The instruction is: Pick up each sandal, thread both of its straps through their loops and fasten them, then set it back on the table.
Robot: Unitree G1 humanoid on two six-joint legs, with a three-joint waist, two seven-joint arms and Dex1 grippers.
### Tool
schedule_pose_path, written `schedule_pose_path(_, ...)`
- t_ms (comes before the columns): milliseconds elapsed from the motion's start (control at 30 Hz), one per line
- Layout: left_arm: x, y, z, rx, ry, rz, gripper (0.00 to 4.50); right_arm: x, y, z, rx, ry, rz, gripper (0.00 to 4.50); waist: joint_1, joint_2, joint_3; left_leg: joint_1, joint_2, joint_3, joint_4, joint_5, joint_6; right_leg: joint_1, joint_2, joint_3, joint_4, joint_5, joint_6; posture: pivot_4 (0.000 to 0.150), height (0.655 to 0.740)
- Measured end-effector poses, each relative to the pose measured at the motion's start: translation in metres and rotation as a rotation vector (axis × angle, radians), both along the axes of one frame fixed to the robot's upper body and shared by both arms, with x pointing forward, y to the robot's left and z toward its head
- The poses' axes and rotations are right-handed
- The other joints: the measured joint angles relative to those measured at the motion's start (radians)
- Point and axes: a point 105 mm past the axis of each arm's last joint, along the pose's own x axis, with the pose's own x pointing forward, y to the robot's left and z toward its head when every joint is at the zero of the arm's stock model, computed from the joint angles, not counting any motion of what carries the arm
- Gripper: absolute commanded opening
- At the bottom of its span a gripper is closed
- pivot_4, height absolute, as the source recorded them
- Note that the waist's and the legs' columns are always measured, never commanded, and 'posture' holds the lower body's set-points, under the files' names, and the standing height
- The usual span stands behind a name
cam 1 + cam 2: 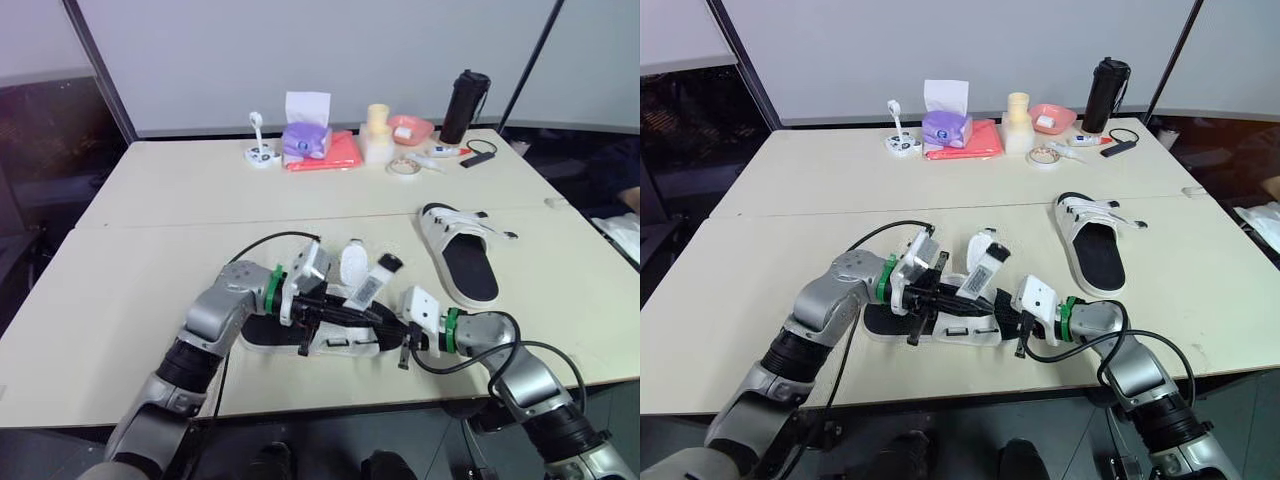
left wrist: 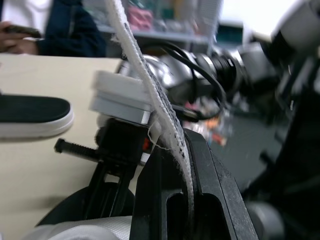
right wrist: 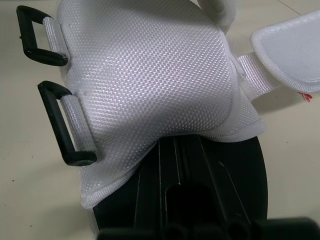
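Note:
A white sandal with a black sole [image 1: 335, 338] lies near the table's front edge, between both grippers. Its two white straps [image 1: 358, 268] stand up unfastened. My left gripper [image 1: 310, 318] is shut on one strap [image 2: 150, 85], which runs up between its black fingers [image 2: 210, 180]. My right gripper [image 1: 400, 338] is shut at the sandal's end, both fingers together over the insole, tips at the edge of the white upper flap [image 3: 150, 75]. Two black loops [image 3: 60, 125] hang empty on that flap's edge. The second sandal [image 1: 460, 250] rests flat on the table to the right, apart from both grippers.
Along the table's far edge stand a purple tissue box [image 1: 305, 138], a red cloth [image 1: 330, 155], a cream container [image 1: 377, 135], a pink bowl [image 1: 412, 128], a tape roll [image 1: 404, 167] and a black bottle [image 1: 465, 105]. A seated person [image 2: 45, 30] is beyond the table.

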Motion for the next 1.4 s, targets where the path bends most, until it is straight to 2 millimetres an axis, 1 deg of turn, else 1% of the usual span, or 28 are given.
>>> schedule_pose_path(167,-0.017,0.007,-0.028,0.109,-0.134,-0.093,0.06,-0.001,0.001,0.001,-0.005,0.004,0.019,0.0,-0.001,0.001,-0.001,0.0,0.001,0.0,0.0,-0.002,0.003,0.0,0.0,0.0,-0.002,0.0,0.0,0.15,0.7344)
schedule_pose_path(267,-0.021,0.012,-0.034,0.155,-0.249,-0.142,0.06,-0.001,0.001,0.0,-0.006,0.005,0.02,0.0,-0.001,0.001,-0.001,0.0,0.001,0.0,0.0,-0.003,0.003,0.0,0.0,0.0,-0.002,0.0,0.0,0.15,0.7344)
schedule_pose_path(300,-0.021,0.012,-0.035,0.157,-0.26,-0.145,0.45,-0.001,0.001,0.0,-0.007,0.006,0.02,0.0,0.0,0.001,-0.001,0.0,0.001,0.0,0.0,-0.003,0.003,0.0,0.0,0.0,-0.002,0.0,0.0,0.15,0.7344)
schedule_pose_path(333,-0.023,0.012,-0.036,0.158,-0.311,-0.159,1.11,-0.001,0.001,0.0,-0.008,0.005,0.022,0.0,0.0,0.001,-0.001,0.0,0.001,0.0,0.0,-0.003,0.003,0.0,0.0,0.0,-0.003,0.0,0.0,0.15,0.7344)
schedule_pose_path(367,-0.023,0.011,-0.037,0.15,-0.335,-0.162,1.32,-0.001,0.001,0.0,-0.01,0.004,0.024,0.0,-0.001,0.001,-0.001,0.0,0.002,0.0,0.0,-0.003,0.003,0.0,0.0,0.0,-0.003,0.0,0.0,0.15,0.7344)
schedule_pose_path(467,-0.022,0.011,-0.038,0.147,-0.367,-0.155,2.56,-0.001,0.001,0.0,-0.017,0.0,0.03,0.0,-0.001,0.001,-0.001,0.0,0.002,0.0,0.0,-0.003,0.003,0.0,0.0,0.0,-0.003,0.0,0.0,0.15,0.7344)
schedule_pose_path(500,-0.022,0.011,-0.038,0.143,-0.372,-0.152,3.16,0.0,0.001,0.0,-0.019,0.0,0.035,0.0,-0.001,0.001,-0.001,0.0,0.002,0.0,0.0,-0.003,0.003,0.0,0.0,0.0,-0.003,0.0,0.0,0.15,0.7344)
schedule_pose_path(567,-0.023,0.012,-0.039,0.14,-0.369,-0.149,4.21,0.0,0.001,0.0,-0.023,-0.001,0.045,0.0,-0.002,0.001,-0.001,0.0,0.002,0.0,0.0,-0.003,0.003,0.0,0.0,0.0,-0.003,0.0,0.0,0.15,0.7344)
schedule_pose_path(600,-0.024,0.013,-0.039,0.139,-0.37,-0.149,4.44,0.0,0.002,0.001,-0.027,-0.004,0.05,0.0,-0.002,0.001,-0.001,0.0,0.002,0.0,0.0,-0.003,0.003,0.0,0.0,0.0,-0.003,0.0,0.0,0.15,0.7344)
schedule_pose_path(667,-0.026,0.014,-0.035,0.124,-0.369,-0.138,4.44,0.001,0.002,0.001,-0.032,-0.003,0.061,0.0,-0.003,0.001,-0.001,0.0,0.002,0.0,0.0,-0.003,0.003,0.0,0.001,0.0,-0.003,0.0,0.0,0.15,0.7344)
schedule_pose_path(767,-0.019,0.02,-0.018,0.076,-0.33,-0.054,4.44,0.002,0.002,0.001,-0.035,-0.003,0.07,0.0,-0.002,0.001,-0.001,0.001,0.003,0.0,0.0,-0.003,0.003,0.0,0.001,0.0,-0.003,0.0,0.0,0.15,0.7344)
schedule_pose_path(900,-0.004,0.039,0.004,0.055,-0.269,0.083,4.44,0.003,0.003,0.0,-0.04,-0.005,0.089,0.0,-0.004,0.001,-0.001,0.003,0.003,0.0,0.0,-0.003,0.003,0.0,0.001,0.0,-0.003,0.0,0.0,0.15,0.7344)
schedule_pose_path(1000,0.001,0.054,0.007,0.095,-0.193,0.149,4.44,0.004,0.003,0.0,-0.044,-0.004,0.103,0.0,-0.006,0.001,-0.001,0.003,0.003,0.0,0.0,-0.003,0.003,0.0,0.001,0.0,-0.003,0.0,0.0,0.15,0.7344)
schedule_pose_path(1067,0.001,0.062,0.004,0.13,-0.082,0.193,4.44,0.005,0.004,0.0,-0.048,-0.003,0.113,0.0,-0.007,0.001,-0.001,0.004,0.004,0.0,0.0,-0.003,0.003,0.0,0.002,0.0,-0.003,0.0,0.0,0.15,0.7344)
schedule_pose_path(1100,0.002,0.064,0.002,0.126,0.002,0.228,4.44,0.006,0.004,0.0,-0.049,-0.003,0.117,0.0,-0.006,0.001,-0.001,0.004,0.004,0.0,0.0,-0.003,0.003,0.0,0.002,0.0,-0.003,0.0,0.0,0.15,0.7344)
schedule_pose_path(1167,0.005,0.06,-0.001,0.105,0.162,0.297,4.44,0.007,0.003,0.0,-0.052,-0.004,0.124,0.0,-0.005,-0.001,-0.001,0.004,0.004,-0.001,0.0,-0.003,0.003,0.001,0.002,0.0,-0.003,0.0,0.0,0.15,0.7344)
schedule_pose_path(1233,0.006,0.051,-0.004,0.089,0.298,0.346,4.44,0.008,0.004,0.0,-0.056,-0.002,0.132,0.0,-0.006,-0.002,-0.002,0.005,0.004,-0.001,0.0,-0.003,0.003,0.001,0.002,0.0,-0.003,0.0,0.0,0.15,0.7344)
schedule_pose_path(1300,0.005,0.04,-0.004,0.075,0.341,0.367,4.44,0.008,0.005,0.0,-0.057,-0.005,0.139,0.0,-0.007,-0.002,-0.002,0.005,0.005,0.0,0.0,-0.003,0.003,0.001,0.002,0.0,-0.003,0.0,0.0,0.15,0.7344)
schedule_pose_path(1400,0.006,0.029,0.001,0.044,0.303,0.388,4.44,0.009,0.005,0.0,-0.058,-0.006,0.145,0.0,-0.007,-0.002,-0.002,0.005,0.005,0.001,0.0,-0.003,0.003,0.001,0.002,0.0,-0.003,0.0,0.0,0.15,0.7344)
